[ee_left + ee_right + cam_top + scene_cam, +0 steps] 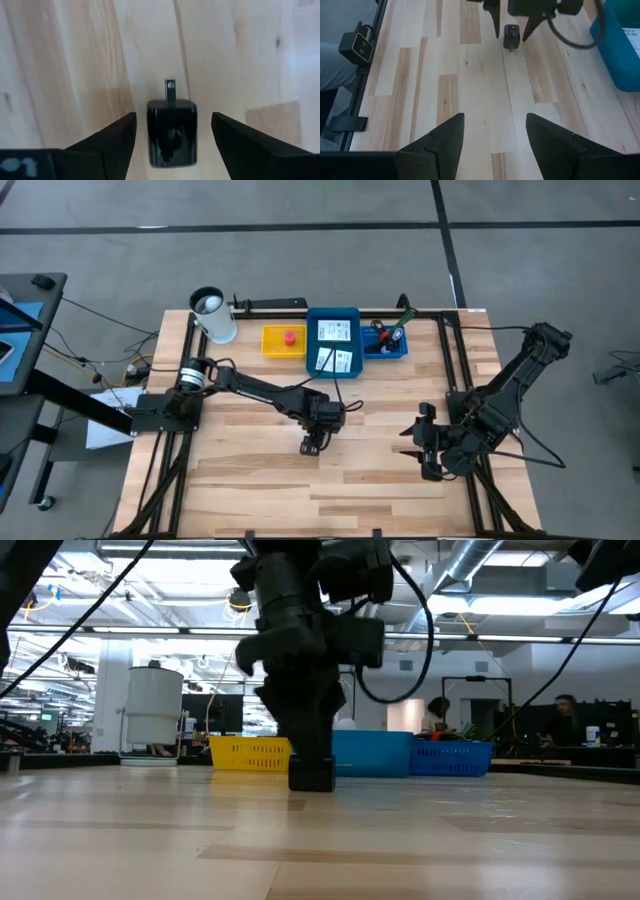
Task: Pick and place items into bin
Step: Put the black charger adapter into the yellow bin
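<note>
Left tool [172, 145] stands wide, straddling the black plug adapter [171, 132] on the counter [75, 60]; off-centre closing could twist the smooth block away, missing the blue bin [332, 342].

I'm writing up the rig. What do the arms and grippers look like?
Both are black jointed arms. The left arm has a silver collar and a looping black cable; the left gripper and right gripper each end in two tapered black fingers.

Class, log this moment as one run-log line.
left gripper: open around black plug | right gripper: open, waiting | blue bin: holds cards
</note>
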### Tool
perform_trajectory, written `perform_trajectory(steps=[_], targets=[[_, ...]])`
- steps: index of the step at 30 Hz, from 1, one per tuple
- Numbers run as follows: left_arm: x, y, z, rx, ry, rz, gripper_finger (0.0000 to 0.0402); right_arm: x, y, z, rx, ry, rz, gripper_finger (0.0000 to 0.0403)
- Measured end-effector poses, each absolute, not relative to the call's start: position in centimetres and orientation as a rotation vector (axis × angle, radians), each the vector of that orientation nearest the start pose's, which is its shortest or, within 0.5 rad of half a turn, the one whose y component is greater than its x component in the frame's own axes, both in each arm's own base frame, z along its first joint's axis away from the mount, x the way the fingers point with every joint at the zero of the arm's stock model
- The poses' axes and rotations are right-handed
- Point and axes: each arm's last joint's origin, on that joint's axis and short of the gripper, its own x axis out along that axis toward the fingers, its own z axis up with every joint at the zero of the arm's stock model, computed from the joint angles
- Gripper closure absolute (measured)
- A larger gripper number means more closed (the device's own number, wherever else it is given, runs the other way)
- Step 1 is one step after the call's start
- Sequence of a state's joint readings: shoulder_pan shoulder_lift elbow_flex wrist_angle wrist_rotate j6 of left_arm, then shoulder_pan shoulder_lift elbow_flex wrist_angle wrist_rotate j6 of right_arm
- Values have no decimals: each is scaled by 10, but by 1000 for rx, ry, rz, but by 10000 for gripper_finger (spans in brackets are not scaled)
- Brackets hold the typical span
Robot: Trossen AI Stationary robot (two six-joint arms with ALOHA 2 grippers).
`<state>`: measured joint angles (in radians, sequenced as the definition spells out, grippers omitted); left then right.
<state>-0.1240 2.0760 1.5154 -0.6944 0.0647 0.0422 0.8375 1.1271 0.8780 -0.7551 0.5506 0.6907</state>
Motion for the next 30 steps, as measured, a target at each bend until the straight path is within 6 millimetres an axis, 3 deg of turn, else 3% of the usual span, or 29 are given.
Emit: perform_trajectory(steps=[7,16,26,30], targets=[[417,-55,141,73,1320,-199,155,151,145,262,11,801,-13,194],[416,-54,142,70,1332,-200,160,151,145,262,14,800,-12,194],[415,-54,142,73,1345,-187,263,151,145,262,25,799,-14,194],[415,-54,142,70,1347,-187,266,151,145,262,28,799,-16,194]])
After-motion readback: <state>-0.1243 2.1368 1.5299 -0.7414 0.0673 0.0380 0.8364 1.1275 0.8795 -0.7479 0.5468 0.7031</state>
